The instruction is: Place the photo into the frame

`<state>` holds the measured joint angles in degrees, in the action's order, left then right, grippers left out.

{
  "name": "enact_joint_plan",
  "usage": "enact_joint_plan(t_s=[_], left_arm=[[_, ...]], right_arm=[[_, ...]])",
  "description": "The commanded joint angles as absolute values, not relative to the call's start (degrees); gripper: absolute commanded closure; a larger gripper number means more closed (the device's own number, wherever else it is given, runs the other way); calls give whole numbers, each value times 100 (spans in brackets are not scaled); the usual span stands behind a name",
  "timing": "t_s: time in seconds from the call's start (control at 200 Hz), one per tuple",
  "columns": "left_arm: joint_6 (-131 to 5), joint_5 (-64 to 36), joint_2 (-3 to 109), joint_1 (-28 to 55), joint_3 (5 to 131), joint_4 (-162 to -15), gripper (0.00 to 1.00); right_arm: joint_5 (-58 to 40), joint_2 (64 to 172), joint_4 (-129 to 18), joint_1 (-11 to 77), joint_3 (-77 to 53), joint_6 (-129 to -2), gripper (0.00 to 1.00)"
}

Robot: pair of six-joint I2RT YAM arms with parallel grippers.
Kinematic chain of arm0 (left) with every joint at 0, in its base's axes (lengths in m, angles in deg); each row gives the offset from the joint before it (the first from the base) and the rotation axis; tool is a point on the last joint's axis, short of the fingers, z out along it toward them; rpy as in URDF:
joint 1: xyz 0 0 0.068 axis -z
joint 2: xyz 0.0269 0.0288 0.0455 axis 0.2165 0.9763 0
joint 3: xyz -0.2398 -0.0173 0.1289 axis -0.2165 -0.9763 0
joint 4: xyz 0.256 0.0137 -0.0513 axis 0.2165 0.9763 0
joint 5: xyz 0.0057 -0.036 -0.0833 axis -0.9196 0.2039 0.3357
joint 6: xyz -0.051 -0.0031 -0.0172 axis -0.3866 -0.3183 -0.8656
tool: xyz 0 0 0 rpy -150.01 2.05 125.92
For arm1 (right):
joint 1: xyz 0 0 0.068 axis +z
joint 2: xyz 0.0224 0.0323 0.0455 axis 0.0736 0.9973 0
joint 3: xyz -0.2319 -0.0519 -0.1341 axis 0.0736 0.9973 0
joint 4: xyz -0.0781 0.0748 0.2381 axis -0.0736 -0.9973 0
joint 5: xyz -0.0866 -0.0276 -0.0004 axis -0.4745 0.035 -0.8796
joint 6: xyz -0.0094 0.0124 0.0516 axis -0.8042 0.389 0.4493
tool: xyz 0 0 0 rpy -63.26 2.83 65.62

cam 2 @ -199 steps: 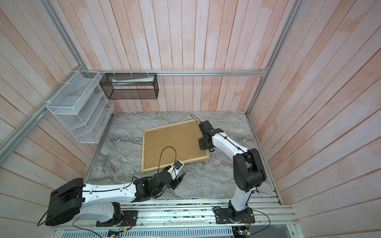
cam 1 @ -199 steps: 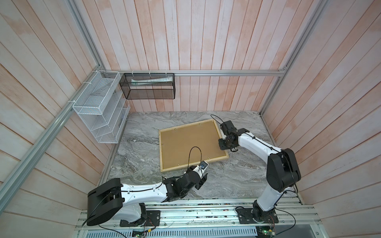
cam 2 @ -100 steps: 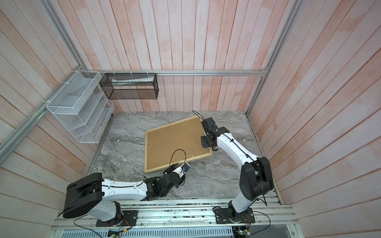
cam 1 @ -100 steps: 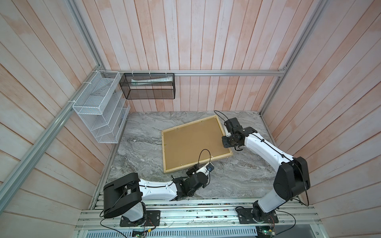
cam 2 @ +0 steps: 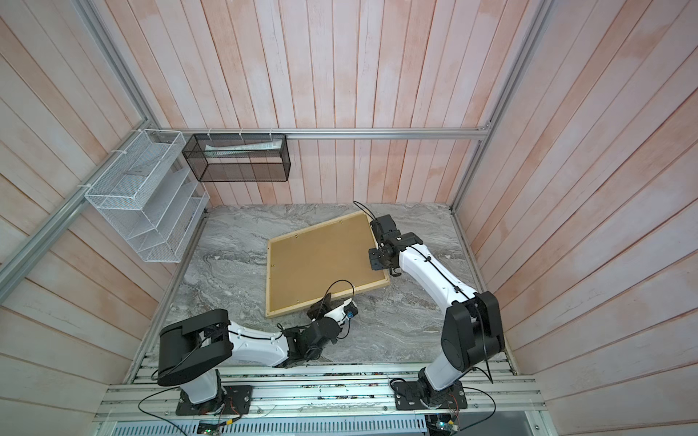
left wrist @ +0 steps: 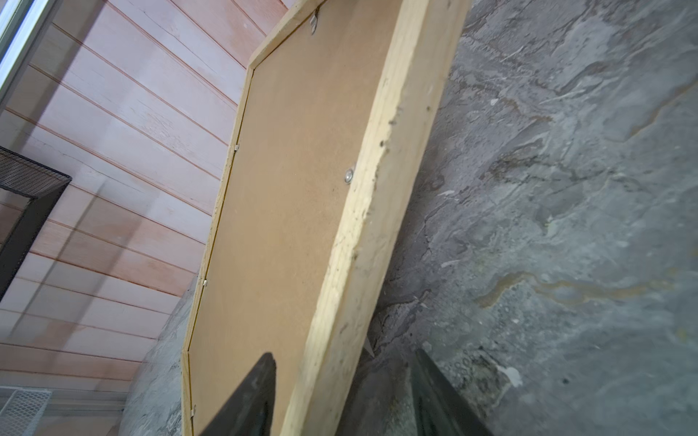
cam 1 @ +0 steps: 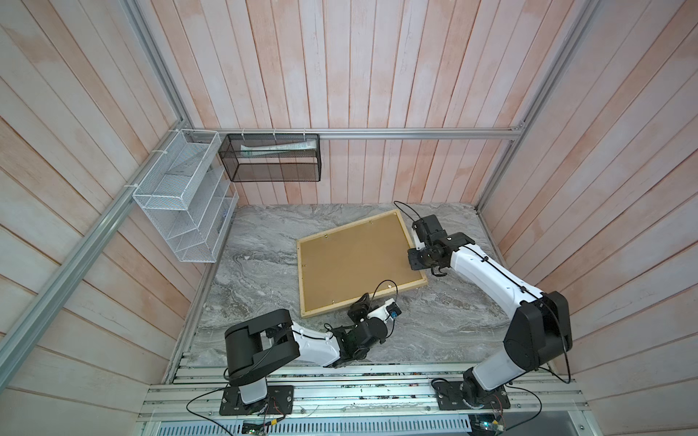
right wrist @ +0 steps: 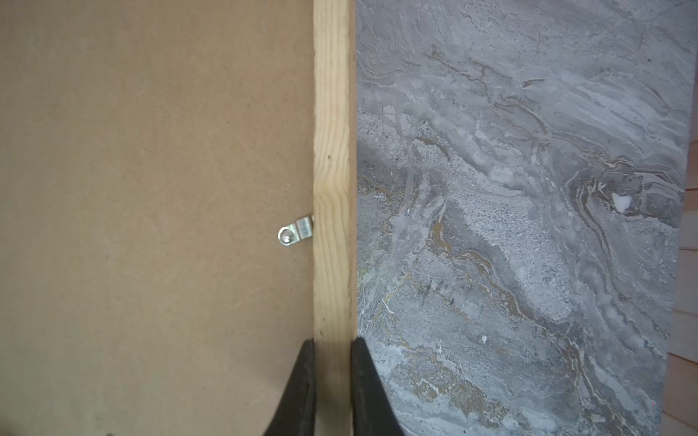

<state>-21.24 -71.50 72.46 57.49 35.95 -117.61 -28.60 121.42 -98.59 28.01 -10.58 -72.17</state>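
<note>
Frame [right wrist: 334,151] lies back-up on the tabletop [right wrist: 528,188]; photo out of sight. Right jaws clamp one rail, left jaws straddle another, apart. Likely gripping to turn it: left must close first.

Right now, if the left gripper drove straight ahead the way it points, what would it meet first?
The frame: its near wooden rail sits between the left gripper's open jaws, so it would likely run deeper in. Depth is unclear; one finger might graze the table.
</note>
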Motion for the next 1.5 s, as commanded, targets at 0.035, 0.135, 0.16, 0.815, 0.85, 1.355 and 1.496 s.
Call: enact_joint_plan(t_s=[0.035, 0.135, 0.16, 0.815, 0.85, 1.355, 1.496], left_arm=[[-1674, -7574, 7558, 5676, 3770, -12462, 43], [-1525, -7684, 7709, 5609, 3791, -12748, 43], [-1504, -7689, 7736, 5585, 3812, -12752, 43], [-1166, -7764, 8034, 5359, 4019, -12991, 55], [-1157, -7772, 8037, 5359, 4026, -12991, 56], [-1218, -7773, 7960, 5357, 4132, -12782, 83], [-1312, -7748, 7839, 5350, 4144, -12644, 86]], right_arm=[[-2968, 11772, -9762, 2760, -1207, -7105, 100], [-2976, 11715, -9762, 2760, -1183, -7104, 100], [-2981, 11704, -9755, 2760, -1155, -7096, 100], [-2980, 11462, -9649, 2760, -877, -7062, 100], [-2989, 11463, -9645, 2760, -860, -7061, 100], [-3094, 11060, -9472, 2577, -665, -6991, 83], [-3175, 10623, -9247, 2321, -486, -6863, 71]])
